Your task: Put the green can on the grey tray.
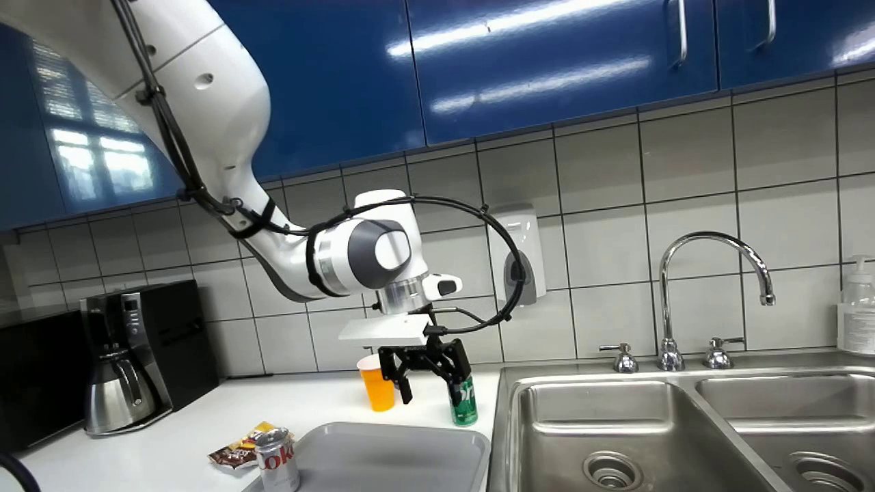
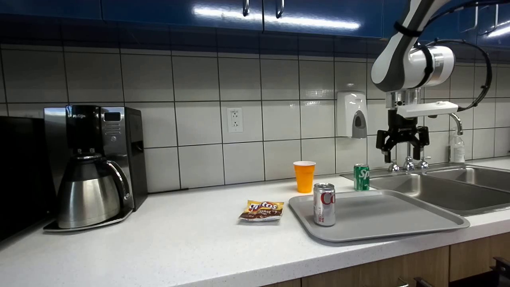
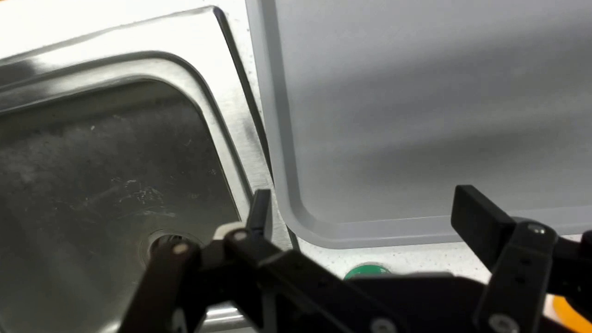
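The green can (image 1: 465, 408) stands upright on the white counter behind the grey tray (image 1: 396, 451), beside the sink. It shows whole in an exterior view (image 2: 361, 177); in the wrist view only a green edge (image 3: 367, 270) shows, the rest hidden behind the gripper body. The tray lies flat in an exterior view (image 2: 382, 215) and fills the upper right of the wrist view (image 3: 393, 138). My gripper (image 1: 432, 395) is open and empty, pointing down. In an exterior view the gripper (image 2: 402, 157) hangs higher than the can and apart from it; its fingers (image 3: 363, 206) are wide apart.
An orange cup (image 2: 304, 177) stands left of the green can. A silver Coke can (image 2: 324, 209) stands on the tray's left part, with a snack bag (image 2: 262, 211) beside the tray. The steel sink (image 1: 595, 430) and faucet (image 1: 666, 301) lie to the right.
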